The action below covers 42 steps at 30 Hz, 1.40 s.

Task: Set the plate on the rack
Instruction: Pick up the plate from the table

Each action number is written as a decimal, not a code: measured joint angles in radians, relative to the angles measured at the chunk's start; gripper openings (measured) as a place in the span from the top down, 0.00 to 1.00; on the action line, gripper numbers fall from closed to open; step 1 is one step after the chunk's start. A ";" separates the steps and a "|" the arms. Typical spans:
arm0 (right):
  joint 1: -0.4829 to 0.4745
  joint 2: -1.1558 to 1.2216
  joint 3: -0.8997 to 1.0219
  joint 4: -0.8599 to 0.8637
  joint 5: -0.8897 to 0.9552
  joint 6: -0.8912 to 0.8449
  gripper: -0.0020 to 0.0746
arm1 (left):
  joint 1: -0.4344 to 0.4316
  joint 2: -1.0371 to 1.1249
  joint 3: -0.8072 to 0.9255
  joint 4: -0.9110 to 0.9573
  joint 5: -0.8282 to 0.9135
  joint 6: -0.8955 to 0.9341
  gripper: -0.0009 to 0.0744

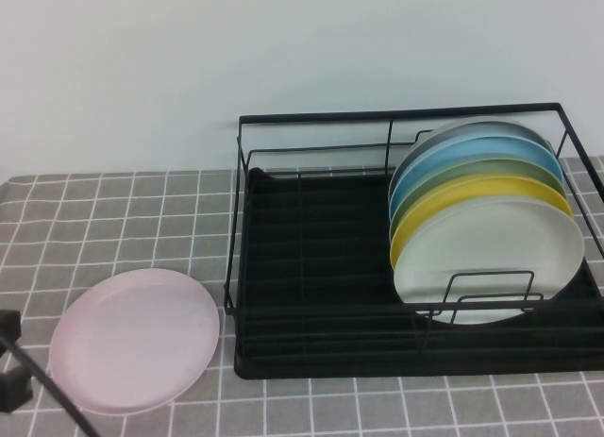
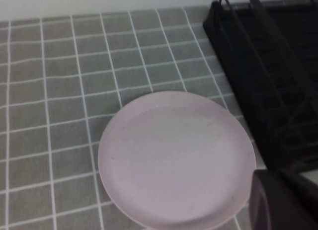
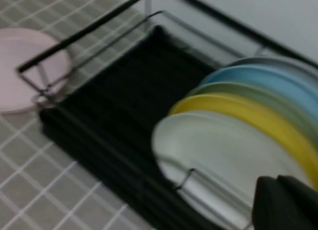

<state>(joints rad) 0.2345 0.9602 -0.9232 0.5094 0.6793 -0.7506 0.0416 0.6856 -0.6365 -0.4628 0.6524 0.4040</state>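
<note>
The pale pink plate [image 1: 135, 339] lies flat on the grey checked tablecloth, just left of the black wire rack [image 1: 321, 267]. It fills the middle of the left wrist view [image 2: 174, 158]. My left gripper [image 1: 11, 366] is at the table's front left corner, high above the table and well clear of the plate. In the left wrist view [image 2: 280, 202] it shows as a dark shape beside the plate's edge. My right gripper [image 3: 287, 202] is held up in front of the rack's right side, with its fingers together and empty. It is out of the high view.
Several plates stand upright in the rack's right half: white [image 1: 486, 258] in front, then yellow [image 1: 472, 196], green, blue and grey. The rack's left half [image 1: 302, 258] holds nothing. A pale wall stands behind the table.
</note>
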 joint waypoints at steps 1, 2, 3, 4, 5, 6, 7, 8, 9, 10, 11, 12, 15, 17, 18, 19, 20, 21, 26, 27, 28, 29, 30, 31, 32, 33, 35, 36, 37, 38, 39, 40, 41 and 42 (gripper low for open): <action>0.005 0.020 -0.002 0.033 0.007 -0.014 0.98 | 0.000 0.030 -0.023 0.007 0.016 0.000 0.99; 0.005 0.038 -0.002 0.070 0.016 -0.032 0.98 | 0.000 0.061 -0.039 0.014 0.023 0.000 0.99; 0.005 0.055 -0.002 0.095 0.024 -0.056 0.98 | 0.000 0.091 -0.058 0.018 0.031 0.000 0.99; 0.005 0.070 -0.002 0.118 0.036 -0.078 0.98 | 0.000 0.119 -0.077 0.020 0.036 0.000 0.99; 0.005 0.081 -0.002 0.135 0.045 -0.100 0.98 | 0.000 0.141 -0.093 0.023 0.047 0.000 0.99; 0.005 0.086 -0.002 0.150 0.047 -0.114 0.98 | 0.000 0.168 -0.113 0.023 0.061 0.000 0.99; 0.005 0.093 -0.002 0.173 0.047 -0.128 0.98 | 0.000 0.197 -0.133 0.023 0.077 0.002 0.99; 0.005 0.098 0.000 0.193 0.047 -0.140 0.98 | 0.000 0.221 -0.154 0.023 0.092 0.004 0.99; 0.005 0.101 0.000 0.214 0.047 -0.153 0.98 | 0.000 0.251 -0.174 0.023 0.109 0.006 0.99; 0.005 0.105 0.000 0.239 0.047 -0.173 0.98 | 0.000 0.283 -0.195 0.023 0.127 0.018 0.99; 0.005 0.110 0.000 0.256 0.047 -0.190 0.98 | 0.000 0.315 -0.212 0.028 0.140 0.028 0.99; 0.005 0.114 0.001 0.265 0.047 -0.202 0.98 | 0.001 0.343 -0.231 0.028 0.147 0.032 0.99; 0.005 0.124 0.006 0.297 0.048 -0.231 0.98 | 0.038 0.408 -0.277 -0.023 0.159 0.073 0.99; 0.005 0.131 0.007 0.321 0.045 -0.237 0.98 | 0.095 0.438 -0.297 -0.102 0.190 0.156 0.99; 0.005 0.131 0.007 0.327 0.041 -0.237 0.98 | 0.135 0.458 -0.303 -0.167 0.214 0.207 0.99; 0.005 0.131 0.008 0.327 0.036 -0.239 0.98 | 0.181 0.479 -0.305 -0.222 0.240 0.254 0.99; 0.005 0.131 0.008 0.327 0.035 -0.244 0.98 | 0.216 0.496 -0.305 -0.266 0.257 0.285 0.99; 0.005 0.131 0.008 0.327 0.032 -0.249 0.98 | 0.257 0.520 -0.305 -0.305 0.278 0.312 0.99; 0.005 0.131 0.008 0.327 0.032 -0.261 0.98 | 0.341 0.626 -0.305 -0.324 0.281 0.318 0.99; 0.005 0.131 0.008 0.327 0.032 -0.261 0.98 | 0.341 0.643 -0.305 -0.324 0.274 0.318 0.98; 0.005 0.131 0.008 0.329 0.032 -0.261 0.98 | 0.341 0.659 -0.305 -0.324 0.274 0.320 0.98; 0.005 0.131 0.008 0.336 0.032 -0.261 0.98 | 0.339 0.671 -0.305 -0.324 0.271 0.320 0.96; 0.005 0.132 0.008 0.336 0.032 -0.261 0.98 | 0.339 0.687 -0.305 -0.324 0.266 0.320 0.93; 0.005 0.132 0.008 0.336 0.032 -0.261 0.98 | 0.339 0.704 -0.305 -0.321 0.261 0.320 0.87; 0.005 0.132 0.008 0.336 0.032 -0.261 0.98 | 0.339 0.720 -0.305 -0.318 0.253 0.320 0.82; 0.005 0.132 0.008 0.336 0.032 -0.261 0.98 | 0.339 0.736 -0.305 -0.310 0.251 0.320 0.74; 0.005 0.132 0.008 0.350 0.032 -0.261 0.98 | 0.339 0.764 -0.305 -0.294 0.240 0.316 0.61; 0.005 0.132 0.008 0.354 0.032 -0.261 0.98 | 0.339 0.779 -0.305 -0.294 0.241 0.316 0.56; 0.005 0.132 0.008 0.357 0.032 -0.259 0.98 | 0.339 0.796 -0.305 -0.297 0.230 0.316 0.54; 0.005 0.132 0.008 0.362 0.032 -0.259 0.98 | 0.339 0.809 -0.305 -0.306 0.225 0.316 0.54; 0.005 0.132 0.008 0.364 0.032 -0.259 0.98 | 0.339 0.827 -0.305 -0.315 0.219 0.324 0.55; 0.005 0.132 0.008 0.366 0.032 -0.259 0.98 | 0.339 0.844 -0.305 -0.317 0.213 0.330 0.55; 0.005 0.132 0.008 0.368 0.032 -0.259 0.98 | 0.339 0.862 -0.305 -0.317 0.208 0.330 0.56; 0.005 0.132 0.008 0.368 0.032 -0.259 0.98 | 0.339 0.881 -0.305 -0.315 0.201 0.330 0.55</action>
<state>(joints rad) 0.2396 1.0923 -0.9151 0.8774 0.7114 -1.0096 0.3806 1.5668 -0.9415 -0.7782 0.8532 0.7345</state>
